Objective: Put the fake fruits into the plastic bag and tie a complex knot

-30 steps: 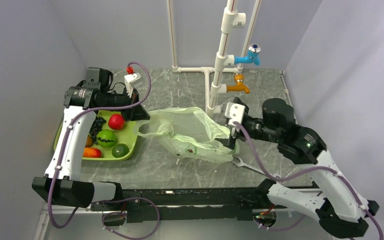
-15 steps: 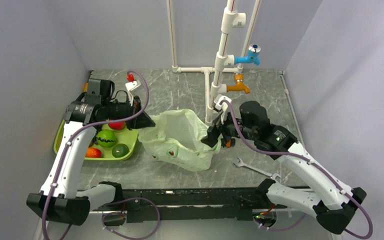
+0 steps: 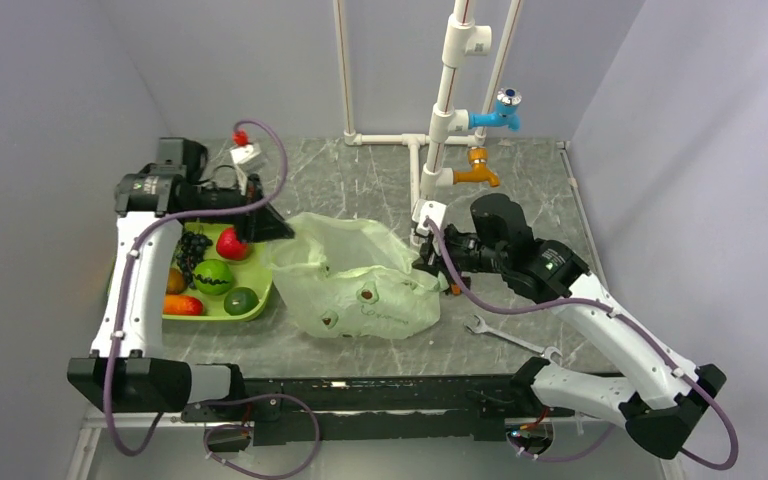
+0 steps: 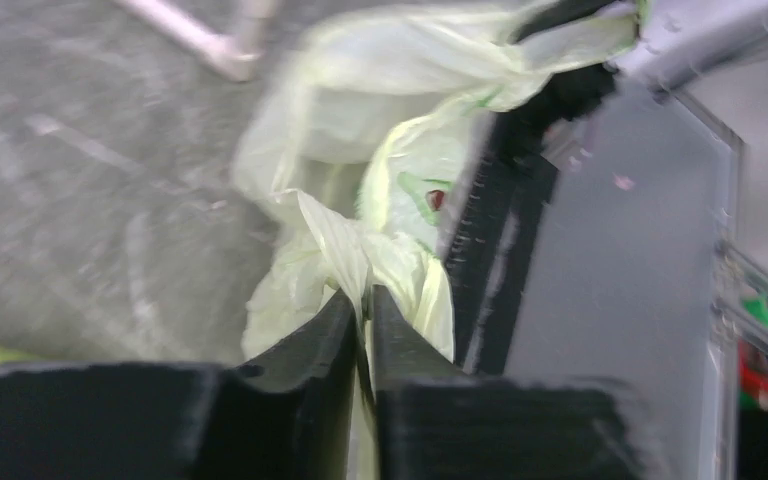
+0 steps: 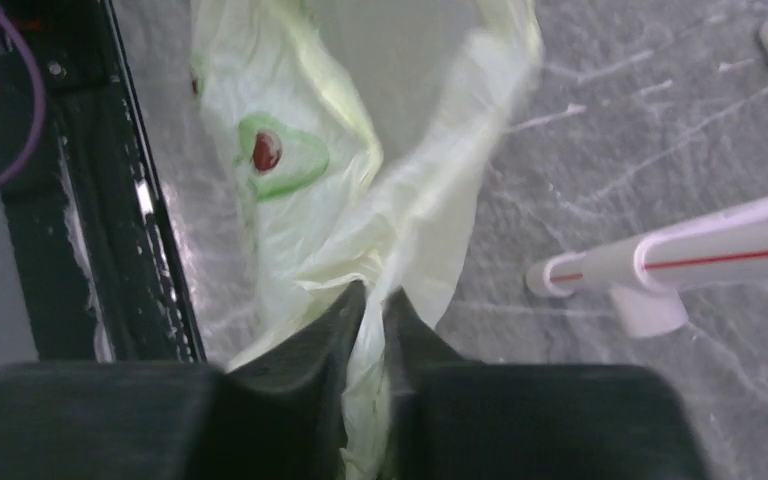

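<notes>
The plastic bag (image 3: 360, 285), pale green and crinkly with avocado prints, hangs open between my grippers over mid-table. My left gripper (image 3: 272, 230) is shut on its left edge; the left wrist view shows thin film (image 4: 400, 180) pinched between the black jaws (image 4: 363, 300). My right gripper (image 3: 428, 262) is shut on the bag's right edge, where film (image 5: 290, 150) is squeezed between the jaws (image 5: 373, 297). The fake fruits sit in the lime-green tray (image 3: 260, 285): a red one (image 3: 230, 243), a green one (image 3: 212, 276), a dark green one (image 3: 241, 300), an orange-red one (image 3: 185, 305) and dark grapes (image 3: 192, 250).
White pipework (image 3: 438, 130) stands at the back, carrying a blue tap (image 3: 500, 108) and an orange tap (image 3: 475, 172), just behind my right gripper. A metal wrench (image 3: 505, 335) lies right of the bag near the front. Grey walls enclose the table.
My right gripper swung left along the bag's right side and closed on its edge. The left gripper barely moved, and the bag stayed over mid-table, more spread out.
</notes>
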`<state>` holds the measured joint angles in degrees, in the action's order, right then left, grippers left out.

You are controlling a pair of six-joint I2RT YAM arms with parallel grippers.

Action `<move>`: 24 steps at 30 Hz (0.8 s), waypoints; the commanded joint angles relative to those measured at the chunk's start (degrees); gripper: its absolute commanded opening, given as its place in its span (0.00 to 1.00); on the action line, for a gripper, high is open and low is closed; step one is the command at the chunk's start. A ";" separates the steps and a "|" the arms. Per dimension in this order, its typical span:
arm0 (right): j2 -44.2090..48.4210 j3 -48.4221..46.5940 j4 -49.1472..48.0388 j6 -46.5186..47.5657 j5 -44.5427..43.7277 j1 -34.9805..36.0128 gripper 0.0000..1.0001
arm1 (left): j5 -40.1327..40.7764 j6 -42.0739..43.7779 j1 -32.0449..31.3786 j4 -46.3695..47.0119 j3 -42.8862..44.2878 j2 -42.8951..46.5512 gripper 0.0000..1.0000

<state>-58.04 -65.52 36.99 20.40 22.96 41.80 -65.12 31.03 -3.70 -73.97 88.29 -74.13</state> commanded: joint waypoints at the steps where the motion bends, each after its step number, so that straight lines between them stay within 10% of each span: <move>1: 4.73 2.38 1.50 1.72 1.02 -1.45 0.00 | 0.63 6.04 10.70 -0.76 -0.55 1.84 0.32; 6: 8.19 6.83 -7.25 -1.57 5.30 -1.44 0.00 | 3.43 7.14 7.02 18.53 -8.61 15.98 0.98; 15: 5.72 6.67 -12.67 1.00 12.98 -1.37 0.06 | 14.39 6.80 -24.71 33.19 -10.44 13.08 0.99; 21: 5.30 6.48 -15.85 0.28 14.96 -1.22 0.09 | 19.80 5.59 -34.63 42.92 -15.93 8.05 0.99; 24: 5.27 5.80 -15.52 0.40 15.81 -1.03 0.17 | 23.73 4.36 -37.17 46.56 -17.73 6.18 0.67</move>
<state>-52.93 -58.43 25.30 20.78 35.38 40.38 -47.05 36.80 -37.89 -35.64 71.85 -67.59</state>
